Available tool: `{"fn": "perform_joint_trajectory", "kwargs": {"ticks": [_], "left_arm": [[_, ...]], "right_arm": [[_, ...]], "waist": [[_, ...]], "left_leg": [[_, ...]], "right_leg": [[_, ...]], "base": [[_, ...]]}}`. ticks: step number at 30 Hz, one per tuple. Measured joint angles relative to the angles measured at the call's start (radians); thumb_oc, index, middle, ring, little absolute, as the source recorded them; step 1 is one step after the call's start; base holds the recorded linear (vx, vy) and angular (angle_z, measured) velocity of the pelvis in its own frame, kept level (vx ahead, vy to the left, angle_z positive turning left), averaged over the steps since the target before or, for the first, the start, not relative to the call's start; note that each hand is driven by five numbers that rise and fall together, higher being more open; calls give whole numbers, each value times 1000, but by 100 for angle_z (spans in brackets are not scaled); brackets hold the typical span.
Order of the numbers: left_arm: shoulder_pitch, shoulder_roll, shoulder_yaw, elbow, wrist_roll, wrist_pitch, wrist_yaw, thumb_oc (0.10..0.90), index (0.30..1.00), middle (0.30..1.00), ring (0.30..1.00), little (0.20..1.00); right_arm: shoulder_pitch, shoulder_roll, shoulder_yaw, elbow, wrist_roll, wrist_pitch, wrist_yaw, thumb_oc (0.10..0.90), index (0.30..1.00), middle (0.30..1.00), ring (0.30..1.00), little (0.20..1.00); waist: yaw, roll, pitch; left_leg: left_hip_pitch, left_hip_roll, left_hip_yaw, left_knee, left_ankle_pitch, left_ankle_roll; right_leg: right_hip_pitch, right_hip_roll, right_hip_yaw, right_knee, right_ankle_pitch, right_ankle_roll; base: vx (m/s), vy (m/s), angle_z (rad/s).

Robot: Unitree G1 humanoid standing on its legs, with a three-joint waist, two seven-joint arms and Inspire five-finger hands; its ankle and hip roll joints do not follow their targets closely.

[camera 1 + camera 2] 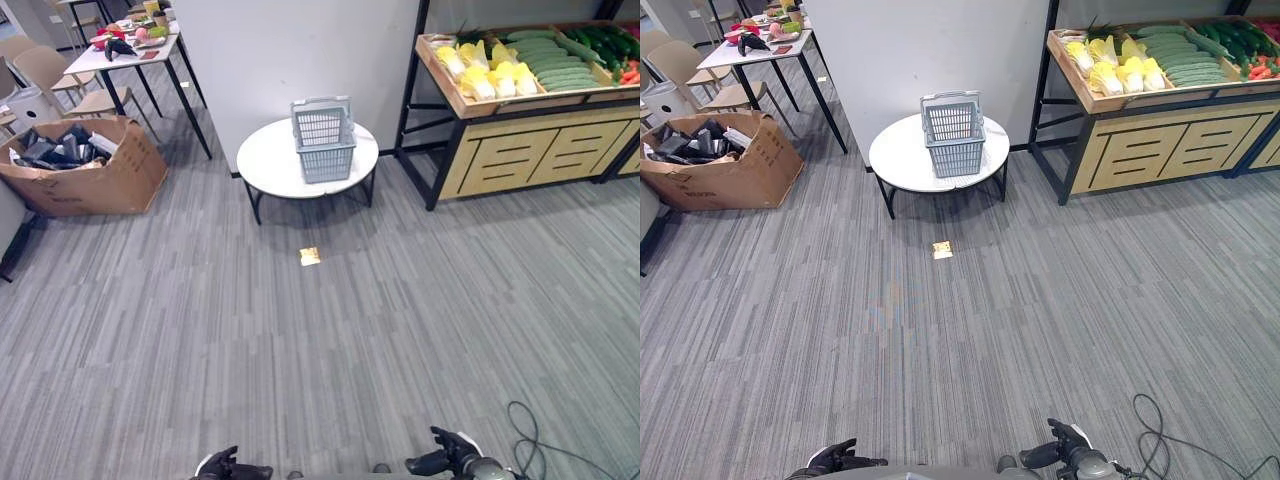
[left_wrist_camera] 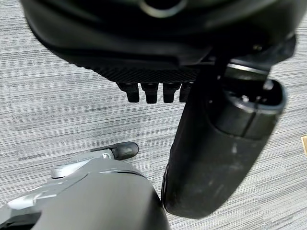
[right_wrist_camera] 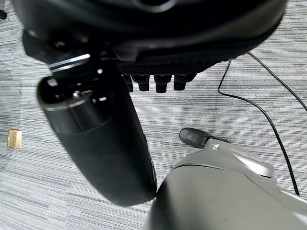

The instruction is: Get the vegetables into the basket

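Your hands hang low and empty, with a wide run of grey carpet [image 1: 330,340] between you and the round white table [image 1: 275,160].

Largest first: the carpet lies bare up to the table apart from a small tan tag [image 1: 310,257] just short of it. Right of the table, the wooden produce stand [image 1: 520,150] holds the vegetables [image 1: 540,60]: yellow cabbages and green cucumbers in its top tray. Left of the table sits a cardboard box [image 1: 90,175], well apart. The grey basket [image 1: 323,138] stands upright on the table, near its middle. Your left hand [image 2: 153,91] and right hand [image 3: 153,82] both show spread fingers gripping nothing.
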State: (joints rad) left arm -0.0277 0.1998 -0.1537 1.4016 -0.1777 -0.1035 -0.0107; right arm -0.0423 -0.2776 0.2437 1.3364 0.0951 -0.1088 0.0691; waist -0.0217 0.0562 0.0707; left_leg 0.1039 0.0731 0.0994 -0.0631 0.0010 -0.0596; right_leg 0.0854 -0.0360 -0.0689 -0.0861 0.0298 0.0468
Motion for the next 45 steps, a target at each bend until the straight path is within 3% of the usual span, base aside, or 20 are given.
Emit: {"fn": "perform_joint_trajectory", "kwargs": {"ticks": [38,41,45], "left_arm": [[0,9,-10,-12,4,3,7,900,1000,1000,1000,1000],[-4,15,-14,-23,5,2,8,900,1000,1000,1000,1000],[-51,31,-22,-26,4,1,13,900,1000,1000,1000,1000]], "right_arm": [[-3,-1,1,3,-8,0,-18,900,1000,1000,1000,1000],[-13,-3,1,2,-8,0,-18,900,1000,1000,1000,1000],[-60,-15,2,3,-7,0,-21,900,1000,1000,1000,1000]], "waist": [[-6,-21,15],[-7,-18,23],[-13,-14,78]], "left_leg": [[9,7,21,-21,1,-1],[-13,11,21,-21,2,-4],[-69,20,17,2,9,-10]], "right_leg": [[-11,9,17,-5,4,2],[-35,13,20,0,4,3],[-102,19,18,58,0,-4]], "base": [[-2,-12,-1],[-42,-58,-3],[-30,-71,2]]}}
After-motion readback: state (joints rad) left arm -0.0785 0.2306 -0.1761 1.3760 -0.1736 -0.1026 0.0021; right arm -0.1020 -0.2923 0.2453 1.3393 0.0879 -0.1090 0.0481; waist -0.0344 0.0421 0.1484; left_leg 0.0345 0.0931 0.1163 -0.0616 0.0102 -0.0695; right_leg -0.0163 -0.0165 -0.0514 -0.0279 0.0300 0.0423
